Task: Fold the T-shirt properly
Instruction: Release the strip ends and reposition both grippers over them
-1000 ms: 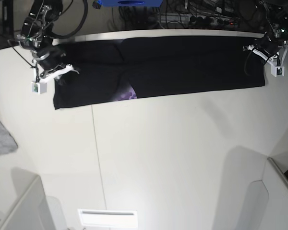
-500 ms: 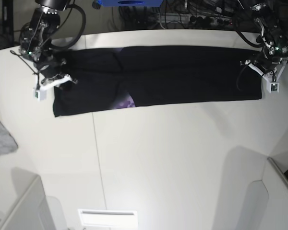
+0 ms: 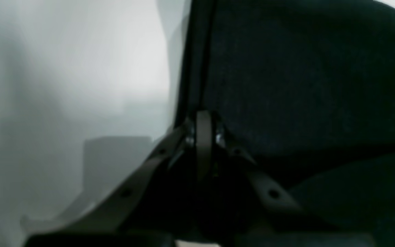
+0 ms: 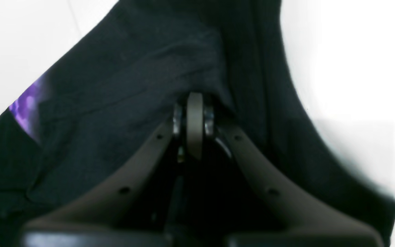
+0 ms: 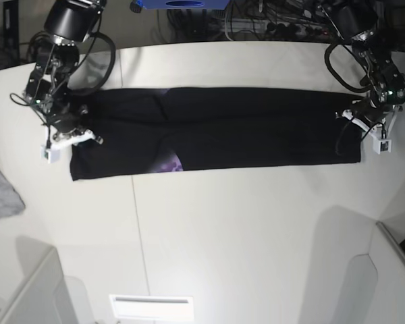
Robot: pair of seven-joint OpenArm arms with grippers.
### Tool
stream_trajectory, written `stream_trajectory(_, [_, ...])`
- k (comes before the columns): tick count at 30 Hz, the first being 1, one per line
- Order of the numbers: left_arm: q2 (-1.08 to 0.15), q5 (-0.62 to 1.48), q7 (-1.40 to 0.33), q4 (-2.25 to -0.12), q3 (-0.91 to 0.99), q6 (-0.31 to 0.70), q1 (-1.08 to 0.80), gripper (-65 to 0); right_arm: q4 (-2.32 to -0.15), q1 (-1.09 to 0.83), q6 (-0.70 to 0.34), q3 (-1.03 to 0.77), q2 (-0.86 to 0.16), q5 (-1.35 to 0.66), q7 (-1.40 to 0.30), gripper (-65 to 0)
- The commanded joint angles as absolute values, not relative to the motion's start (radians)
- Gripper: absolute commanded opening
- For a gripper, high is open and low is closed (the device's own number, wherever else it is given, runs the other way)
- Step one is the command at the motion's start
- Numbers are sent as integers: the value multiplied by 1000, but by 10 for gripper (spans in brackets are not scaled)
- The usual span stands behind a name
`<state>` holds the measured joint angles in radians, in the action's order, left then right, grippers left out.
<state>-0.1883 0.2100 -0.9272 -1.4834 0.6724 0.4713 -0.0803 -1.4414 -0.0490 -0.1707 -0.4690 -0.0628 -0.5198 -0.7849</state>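
Note:
The black T-shirt [image 5: 256,128] lies as a long narrow band across the far half of the white table [image 5: 223,223], with a bit of purple print [image 5: 169,164] showing at its near edge. At the band's left end in the base view, my right gripper [image 5: 88,137] is shut on the cloth. The right wrist view shows its jaws pinched into a dark fold [image 4: 194,116], with the purple print [image 4: 27,103] off to the left. My left gripper [image 5: 349,119] is shut on the other end; its fingertips [image 3: 202,133] clamp the shirt's edge [image 3: 303,85].
A small grey cloth [image 5: 0,192] hangs at the table's left edge. White bins stand at the lower left [image 5: 27,290] and lower right [image 5: 385,270]. Cables and a power strip [image 5: 256,23] lie behind the table's far edge.
Both grippers, still shut on the shirt's ends, have dragged the band from the table's far edge toward the front. White table now shows behind the shirt.

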Motion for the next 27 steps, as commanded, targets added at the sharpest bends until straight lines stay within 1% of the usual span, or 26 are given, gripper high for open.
stream_trajectory(1, [-196,200,-944,-1483,671,475,-76,-650,-1440,-25,-154,-472,-74,-524,-768,-650])
stream_trajectory(3, [-196,200,-944,-1481,667,461,-64,-650,-1420,-5,-145,-470,-79,-524,-768,-650])
stream_trajectory(6, [-197,202,-940,-1483,608,427,-59,-650,-1412,15,-143,-464,-94,-524,-766,-650])
stream_trajectory(12, [-196,203,-944,-1567,588,423,-62,-650,-1449,16,-143,-464,-90,-530,-768,-650])
stream_trajectory(15, [-196,203,-957,-1629,596,423,-73,-650,-1520,-2,-147,-464,-88,-532,-768,-650])
stream_trajectory(21, [-197,213,-1066,-1770,716,426,-79,-650,-1710,-31,-147,-461,-59,-533,-777,-650])
stream_trajectory(24, [-197,216,-1093,-1865,727,429,-85,-650,-1801,-41,-148,-461,-44,-533,-816,-650])
stream_trajectory(25, [-197,216,-1104,-1890,731,447,-87,-650,-1825,-42,-148,-461,-36,-533,-834,-650])
stream_trajectory(27, [-196,216,-1122,-1929,760,533,-97,-650,-1874,-44,-150,-461,-28,-533,-865,-650])
